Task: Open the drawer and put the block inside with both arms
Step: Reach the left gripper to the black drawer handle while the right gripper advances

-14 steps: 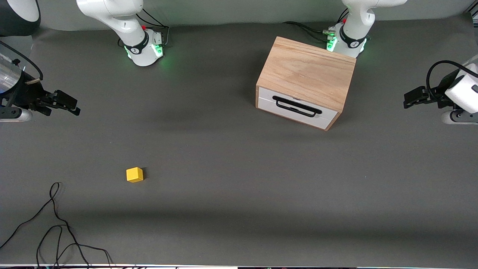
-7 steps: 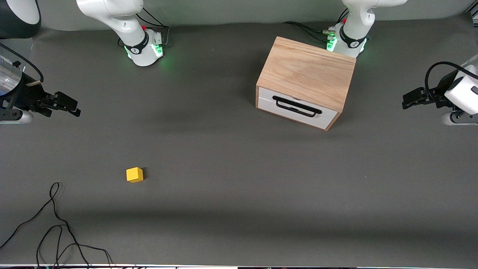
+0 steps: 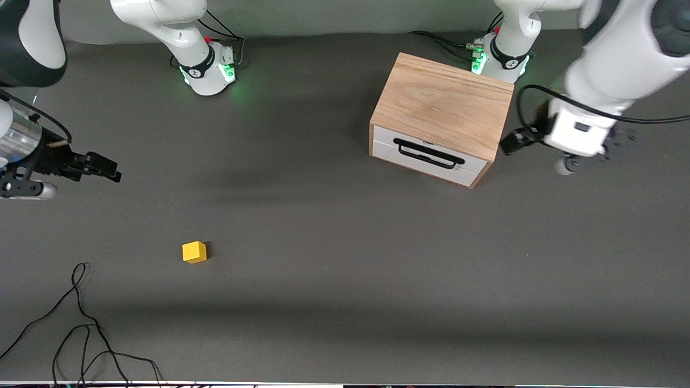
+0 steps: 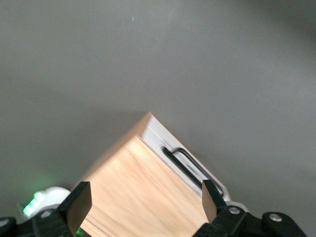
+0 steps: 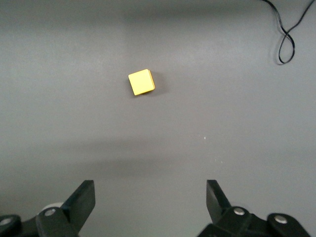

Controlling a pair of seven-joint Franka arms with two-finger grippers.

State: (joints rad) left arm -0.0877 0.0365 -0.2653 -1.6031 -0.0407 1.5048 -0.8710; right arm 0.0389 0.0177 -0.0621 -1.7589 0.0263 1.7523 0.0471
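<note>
Beside the cabinet (image 3: 442, 116), whose drawer (image 3: 428, 155) is sitting closed, the left gripper (image 3: 512, 143) is hanging wide open — empty. Over bare table, the right gripper (image 3: 102, 167) is gaping too; the block (image 3: 194, 251) is lying apart, nearer the camera.

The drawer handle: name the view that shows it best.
The front view: the black bar handle shows whole across the shut drawer front, nothing covering it. The left wrist view catches the handle obliquely, past the cabinet edge, its end near the open left tool. The right wrist view shows none of it.
</note>
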